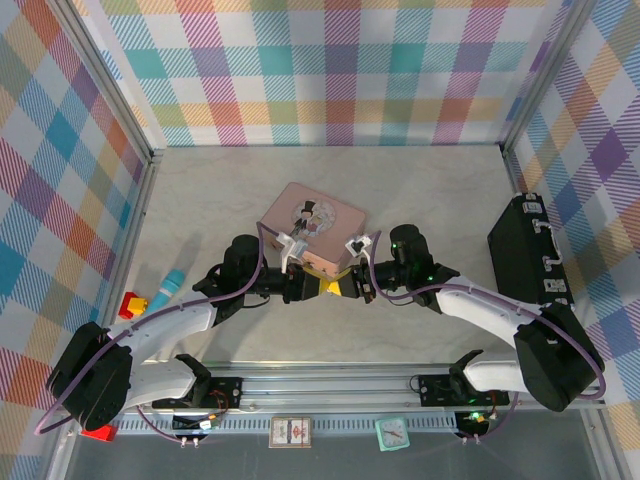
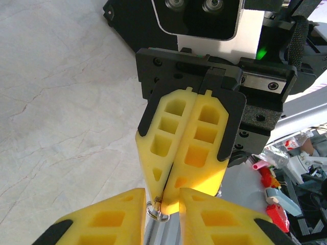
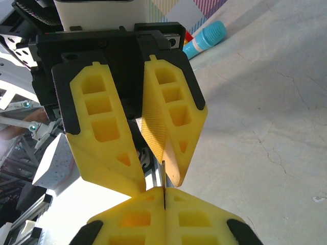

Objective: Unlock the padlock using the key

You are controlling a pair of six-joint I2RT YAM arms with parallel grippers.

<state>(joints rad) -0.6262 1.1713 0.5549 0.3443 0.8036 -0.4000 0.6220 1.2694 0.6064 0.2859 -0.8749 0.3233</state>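
**A:** Where is the thin dark-grey metal key (image 3: 164, 179)?

**B:** It sticks out from the clenched yellow fingers of the right gripper (image 2: 166, 204), mid-table, just off the 6 o'clock side of the pink rectangular tin (image 1: 310, 222).

**A:** And the left gripper (image 3: 158, 184)?

**B:** It is tip to tip with the right one. Its fingers are parted narrowly either side of the key, but I cannot tell whether they touch it.

**A:** The small brass-gold padlock?

**B:** I cannot make it out. A small silvery ring (image 2: 156, 212) shows at the right fingertips. A blue pen-like stick (image 1: 170, 284) lies towards 9 o'clock.
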